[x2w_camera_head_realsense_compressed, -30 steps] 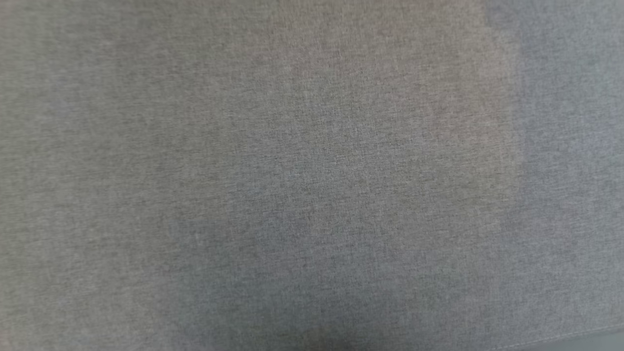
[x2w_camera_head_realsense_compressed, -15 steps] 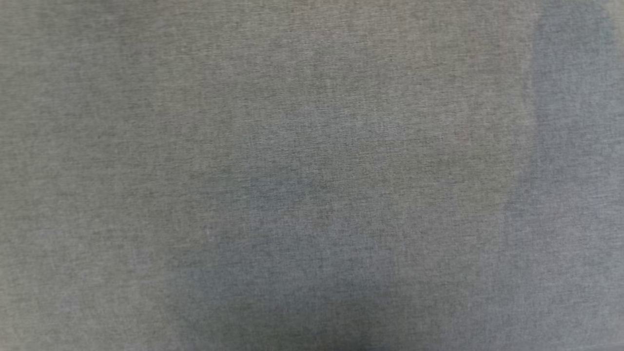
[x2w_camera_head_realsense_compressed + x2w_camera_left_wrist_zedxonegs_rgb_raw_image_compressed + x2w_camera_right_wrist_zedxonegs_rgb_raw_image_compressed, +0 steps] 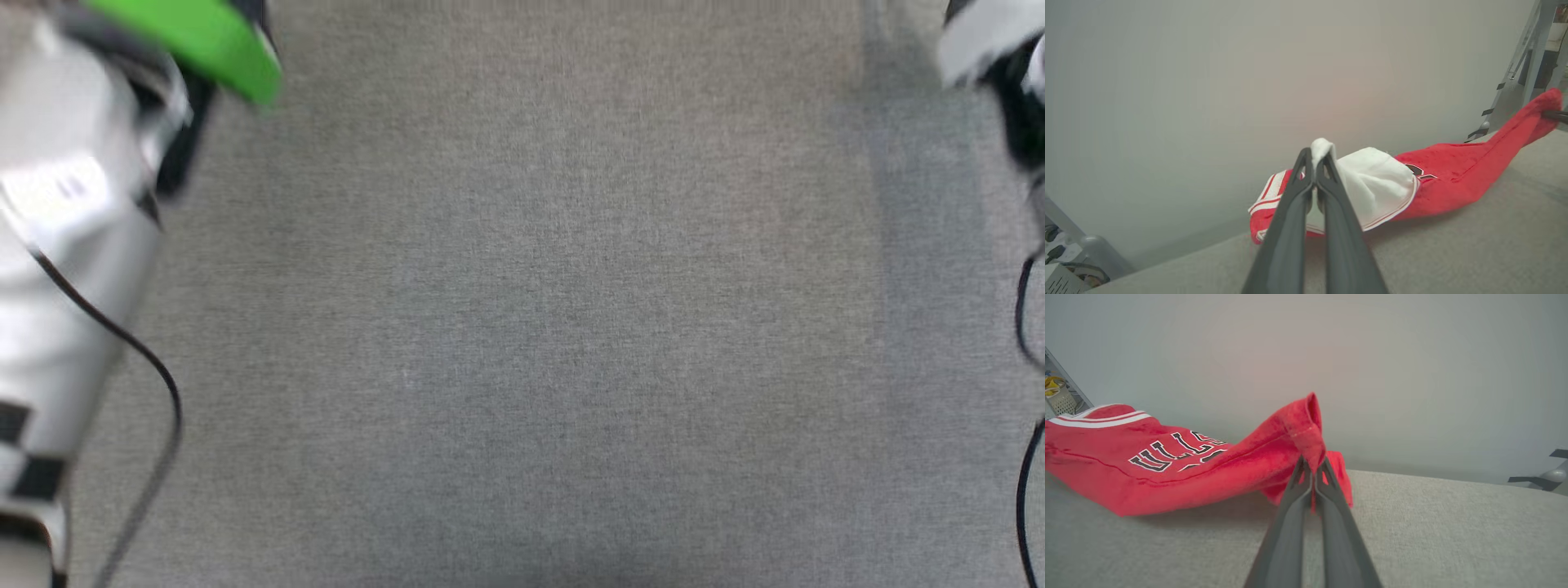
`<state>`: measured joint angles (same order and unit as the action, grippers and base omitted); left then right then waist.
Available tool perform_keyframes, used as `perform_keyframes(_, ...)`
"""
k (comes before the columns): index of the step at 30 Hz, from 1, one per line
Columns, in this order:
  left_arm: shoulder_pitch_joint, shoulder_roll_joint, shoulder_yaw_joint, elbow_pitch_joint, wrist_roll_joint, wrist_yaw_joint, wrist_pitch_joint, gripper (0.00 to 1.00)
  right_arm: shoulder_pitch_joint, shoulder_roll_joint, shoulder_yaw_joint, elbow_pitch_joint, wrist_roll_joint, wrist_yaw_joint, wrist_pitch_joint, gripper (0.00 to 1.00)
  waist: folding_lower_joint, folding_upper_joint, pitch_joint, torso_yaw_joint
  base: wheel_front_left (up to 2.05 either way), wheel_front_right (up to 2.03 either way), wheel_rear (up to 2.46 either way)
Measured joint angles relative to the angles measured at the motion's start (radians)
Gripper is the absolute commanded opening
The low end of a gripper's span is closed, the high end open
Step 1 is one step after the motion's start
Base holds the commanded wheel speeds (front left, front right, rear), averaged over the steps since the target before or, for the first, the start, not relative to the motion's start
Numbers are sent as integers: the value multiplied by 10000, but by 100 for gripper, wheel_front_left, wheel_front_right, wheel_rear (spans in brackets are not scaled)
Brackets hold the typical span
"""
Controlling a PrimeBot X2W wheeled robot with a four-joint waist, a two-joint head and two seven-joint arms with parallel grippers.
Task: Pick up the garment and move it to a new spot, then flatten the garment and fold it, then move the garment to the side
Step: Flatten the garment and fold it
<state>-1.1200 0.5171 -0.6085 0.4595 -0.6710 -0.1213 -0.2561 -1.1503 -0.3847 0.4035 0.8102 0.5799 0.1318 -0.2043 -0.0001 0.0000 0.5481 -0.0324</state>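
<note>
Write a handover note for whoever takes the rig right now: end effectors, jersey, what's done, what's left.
Left end effector: shut on the white sleeve of the red jersey.
Right end effector: shut on a red hem corner.
The jersey is strung between the two and sags low over the grey fabric surface; I can't tell whether it touches.
Done: pick-up, gripped at both ends.
Left: set it down at the new spot, flatten, fold, move aside.

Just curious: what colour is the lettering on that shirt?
Black, outlined white, on the red jersey; best in right wrist view.
</note>
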Motion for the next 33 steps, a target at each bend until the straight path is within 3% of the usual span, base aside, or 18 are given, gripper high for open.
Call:
perform_keyframes(8, 4444, 33, -343, -1058, -566, 646, 2, 0, 2964, -550, 949, -322, 1515, 0, 245, 0, -1, 0, -1556, 281, 0, 0, 0)
perform_keyframes(14, 6532, 180, -784, -1093, -698, 817, 2, 0, 4392, -1034, 1346, -500, 2320, 0, 328, 0, -1, 0, -2619, 533, 0, 0, 0)
perform_keyframes(23, 8174, 550, -1248, -1561, -1060, 817, 107, 0, 5930, -1515, 1718, -963, 3329, 0, 715, 0, -1, 0, -3880, 923, 0, 0, 0)
perform_keyframes(33, 10089, 1269, -1636, -3104, -1473, 1022, 529, 0, 7730, -2232, 1994, -1996, 4077, 0, 1185, 0, -1, 0, -5057, 1029, 0, 0, 0)
